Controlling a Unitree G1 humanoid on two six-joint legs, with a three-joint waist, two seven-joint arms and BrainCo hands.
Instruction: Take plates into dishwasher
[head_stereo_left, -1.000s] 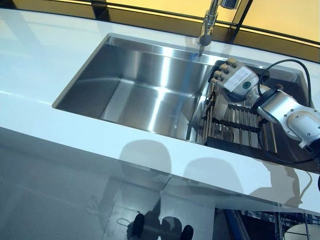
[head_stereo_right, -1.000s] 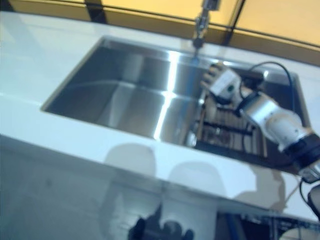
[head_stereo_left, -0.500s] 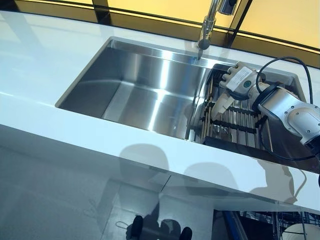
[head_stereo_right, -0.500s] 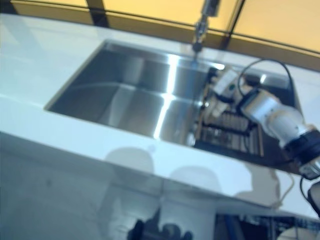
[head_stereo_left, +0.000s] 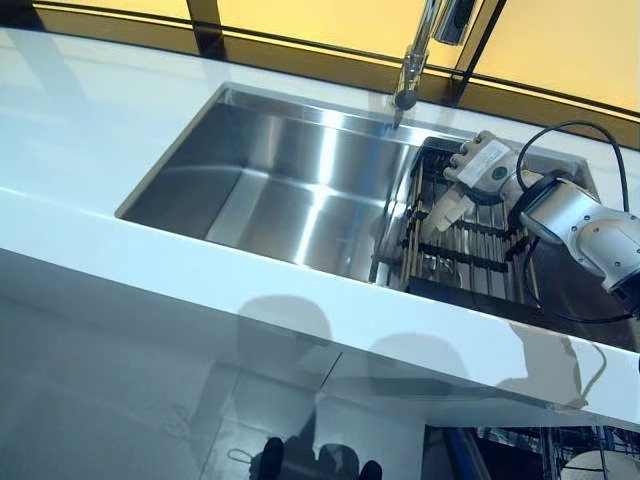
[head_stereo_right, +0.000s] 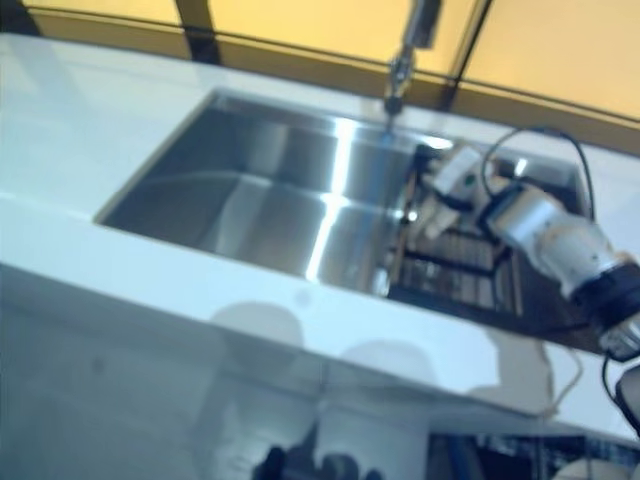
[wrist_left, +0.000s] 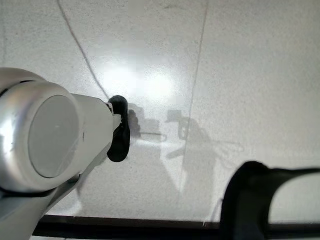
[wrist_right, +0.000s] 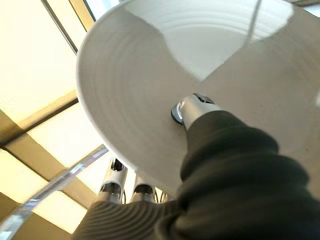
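Only up close: white plate pinched in right hand.

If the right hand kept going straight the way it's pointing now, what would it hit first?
Probably nothing new: the right hand already grips a white plate over the dish rack in the sink. Straight on, likely the sink's left rear wall near the faucet, though depth is unclear.
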